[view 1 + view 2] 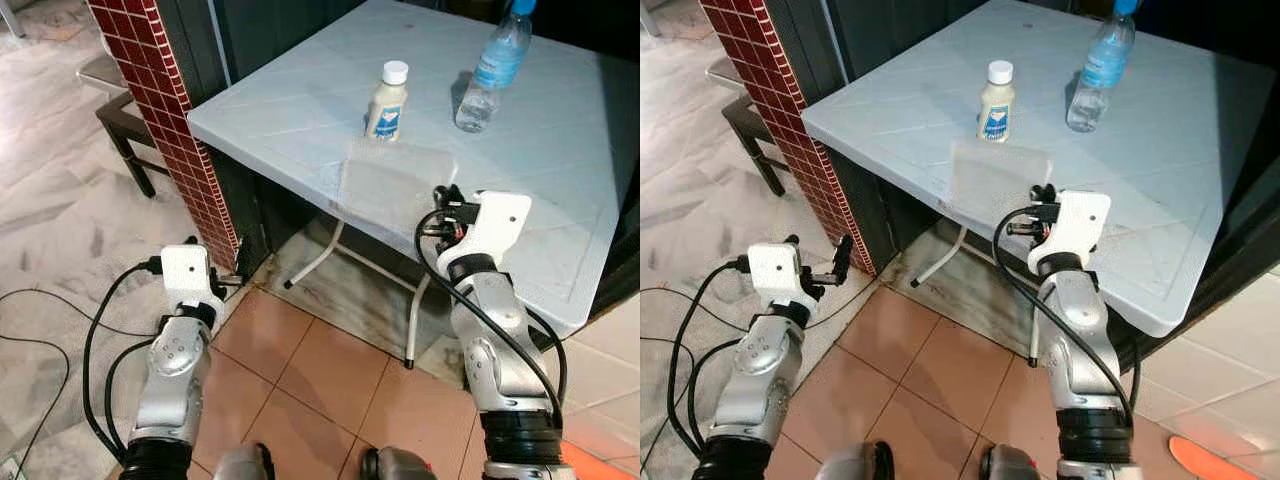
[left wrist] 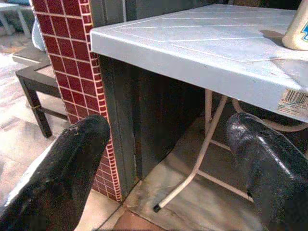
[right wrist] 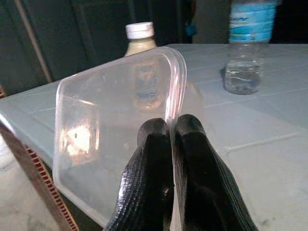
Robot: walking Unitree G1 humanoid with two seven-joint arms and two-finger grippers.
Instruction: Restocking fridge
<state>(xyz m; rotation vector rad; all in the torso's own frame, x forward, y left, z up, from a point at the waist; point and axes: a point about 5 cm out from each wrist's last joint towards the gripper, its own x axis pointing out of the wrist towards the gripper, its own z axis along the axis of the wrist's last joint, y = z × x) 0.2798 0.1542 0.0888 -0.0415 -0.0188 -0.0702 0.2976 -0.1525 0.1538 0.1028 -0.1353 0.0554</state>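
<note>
— What does the right gripper (image 3: 172,132) hold?
— One clear plastic container (image 3: 115,130), pinched by its rim above the white table (image 1: 560,150).
— And beyond it?
— Two bottles: one sauce bottle (image 1: 387,101) just past the container, one water bottle (image 1: 494,68) farther off.
— The left gripper (image 2: 168,163)?
— Fingers spread apart, empty, low beside the table's edge.

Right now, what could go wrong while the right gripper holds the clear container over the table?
1. The right gripper pinches only the thin rim of the clear container, so it might slip or flex.
2. The sauce bottle and water bottle stand just beyond; a forward swing may topple them.
</note>
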